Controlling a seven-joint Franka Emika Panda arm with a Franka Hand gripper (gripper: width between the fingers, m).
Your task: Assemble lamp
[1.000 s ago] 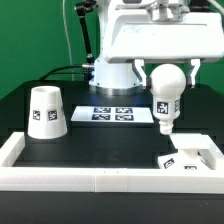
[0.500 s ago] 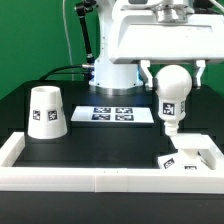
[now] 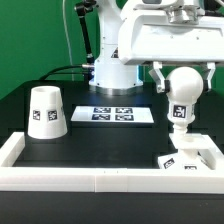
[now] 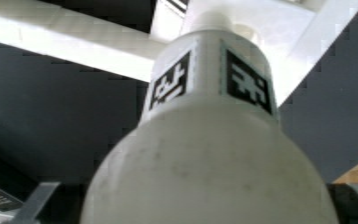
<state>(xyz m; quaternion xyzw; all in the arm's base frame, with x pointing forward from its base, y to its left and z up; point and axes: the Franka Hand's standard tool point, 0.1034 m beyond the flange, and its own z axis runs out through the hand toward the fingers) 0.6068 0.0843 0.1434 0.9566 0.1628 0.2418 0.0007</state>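
Note:
My gripper (image 3: 183,73) is shut on the round head of the white bulb (image 3: 182,96), which hangs upright with its tagged neck pointing down. It is held in the air above the small square base (image 3: 190,156) at the exterior view's right, clear of it. In the wrist view the bulb (image 4: 208,140) fills the frame and its neck points toward the white base (image 4: 327,45). The tapered shade (image 3: 46,111) stands on the black table at the exterior view's left, away from the gripper.
The marker board (image 3: 118,113) lies flat at the middle back. A white wall (image 3: 90,176) runs along the table's front edge and turns back at both sides. The robot's own base (image 3: 116,70) stands behind the marker board.
My gripper has carried the bulb toward the exterior view's right, to above the square base. The shade and base have not moved.

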